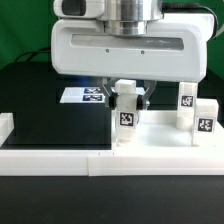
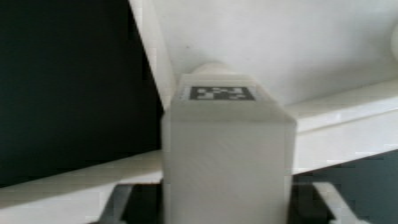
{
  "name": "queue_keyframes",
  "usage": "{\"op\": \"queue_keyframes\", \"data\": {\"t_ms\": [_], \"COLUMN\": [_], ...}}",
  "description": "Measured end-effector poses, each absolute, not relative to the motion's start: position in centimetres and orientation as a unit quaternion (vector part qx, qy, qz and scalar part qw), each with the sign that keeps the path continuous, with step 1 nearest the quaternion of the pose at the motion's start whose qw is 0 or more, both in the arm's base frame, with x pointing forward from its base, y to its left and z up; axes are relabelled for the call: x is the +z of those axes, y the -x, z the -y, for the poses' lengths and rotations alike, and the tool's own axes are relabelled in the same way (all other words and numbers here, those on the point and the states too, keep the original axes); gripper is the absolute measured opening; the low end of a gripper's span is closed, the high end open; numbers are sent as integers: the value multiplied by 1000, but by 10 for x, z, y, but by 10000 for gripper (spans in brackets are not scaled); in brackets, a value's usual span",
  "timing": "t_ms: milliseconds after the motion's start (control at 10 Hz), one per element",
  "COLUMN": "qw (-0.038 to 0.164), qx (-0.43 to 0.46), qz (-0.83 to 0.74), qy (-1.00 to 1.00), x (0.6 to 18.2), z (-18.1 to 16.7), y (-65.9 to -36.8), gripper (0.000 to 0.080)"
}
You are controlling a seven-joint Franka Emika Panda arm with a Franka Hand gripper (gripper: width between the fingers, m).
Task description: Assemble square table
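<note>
A short white leg (image 1: 127, 118) with a black-and-white tag stands upright at the edge of the white table top (image 1: 170, 137), near the middle of the exterior view. My gripper (image 1: 128, 100) reaches straight down over it, with one finger on each side. In the wrist view the leg (image 2: 226, 150) fills the space between the dark fingers (image 2: 146, 200), which lie against its sides with no gap showing. White parts of the table top (image 2: 338, 115) lie behind it. Two more tagged legs (image 1: 187, 100) (image 1: 205, 122) stand at the exterior view's right.
A long white border rail (image 1: 50, 157) runs along the front, with a raised end (image 1: 5, 128) at the exterior view's left. The marker board (image 1: 85, 95) lies flat on the black table behind the gripper. Black table surface (image 1: 55, 120) spreads to the exterior view's left.
</note>
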State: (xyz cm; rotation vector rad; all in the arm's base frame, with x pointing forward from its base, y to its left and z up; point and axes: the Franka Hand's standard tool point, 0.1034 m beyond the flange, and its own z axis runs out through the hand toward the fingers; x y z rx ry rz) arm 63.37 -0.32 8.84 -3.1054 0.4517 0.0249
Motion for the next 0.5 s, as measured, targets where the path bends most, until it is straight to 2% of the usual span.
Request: {"op": "queue_keyframes", "data": {"t_ms": [200, 500], "qw": [2, 2], "qx": [8, -21], "qz": [-159, -321], "qy": [987, 947], "x": [88, 87], "z": [3, 5], "y": [-634, -638], "gripper": [289, 289]}}
